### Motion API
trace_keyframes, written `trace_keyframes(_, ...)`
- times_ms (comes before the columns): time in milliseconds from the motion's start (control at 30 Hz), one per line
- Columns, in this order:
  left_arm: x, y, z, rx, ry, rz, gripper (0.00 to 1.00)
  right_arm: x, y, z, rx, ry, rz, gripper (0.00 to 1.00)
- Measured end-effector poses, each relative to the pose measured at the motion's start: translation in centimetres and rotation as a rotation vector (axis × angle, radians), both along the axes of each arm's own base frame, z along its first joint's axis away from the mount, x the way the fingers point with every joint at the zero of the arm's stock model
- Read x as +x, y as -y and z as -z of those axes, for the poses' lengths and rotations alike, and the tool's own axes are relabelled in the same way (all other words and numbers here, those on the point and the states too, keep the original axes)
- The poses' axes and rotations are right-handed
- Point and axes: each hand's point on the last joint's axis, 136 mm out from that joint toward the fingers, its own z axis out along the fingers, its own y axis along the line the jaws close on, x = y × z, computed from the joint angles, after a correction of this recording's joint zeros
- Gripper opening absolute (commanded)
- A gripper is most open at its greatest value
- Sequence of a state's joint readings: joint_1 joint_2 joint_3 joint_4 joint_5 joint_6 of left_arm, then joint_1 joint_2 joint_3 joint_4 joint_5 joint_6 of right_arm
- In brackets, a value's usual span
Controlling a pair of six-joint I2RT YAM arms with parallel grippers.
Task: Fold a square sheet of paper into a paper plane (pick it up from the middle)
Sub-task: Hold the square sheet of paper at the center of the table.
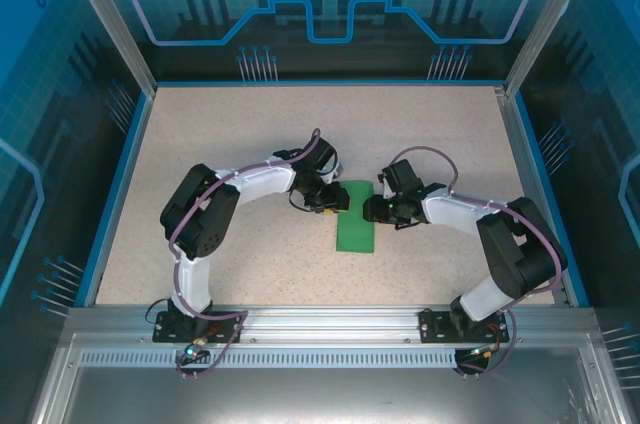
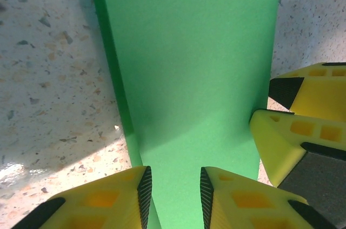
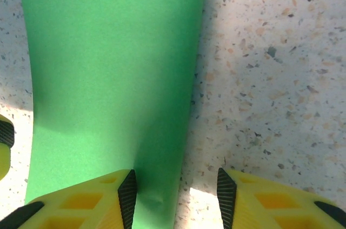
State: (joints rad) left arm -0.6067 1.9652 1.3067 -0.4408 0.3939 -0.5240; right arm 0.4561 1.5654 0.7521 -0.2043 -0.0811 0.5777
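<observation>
Top view: green paper (image 1: 356, 229), folded to a narrow strip, lay mid-table (image 1: 240, 134). Left gripper (image 1: 333, 202) sat at its 10 o'clock edge, right gripper (image 1: 373, 210) at 2 o'clock.
Left wrist: fingers (image 2: 108, 199) narrowly parted, paper flat in the gap.
Right wrist: fingers (image 3: 81, 202) spread, straddling the paper's 3 o'clock edge.

No text, label, number or brand is readable; the paper (image 1: 356, 219) and tabletop (image 1: 250, 124) bear none.
</observation>
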Motion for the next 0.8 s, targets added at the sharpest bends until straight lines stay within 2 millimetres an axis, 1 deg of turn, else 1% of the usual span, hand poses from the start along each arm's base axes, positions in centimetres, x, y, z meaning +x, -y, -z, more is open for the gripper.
trace_keyframes(333, 0.18, 0.14, -0.28, -0.003, 0.005, 0.001, 0.33, -0.22, 0.31, 0.46, -0.024, -0.012, -0.007, 0.47)
trace_keyframes(800, 0.19, 0.15, -0.4, -0.002, 0.004, 0.0, 0.33, -0.02, 0.43, 0.45, -0.026, -0.011, 0.019, 0.47)
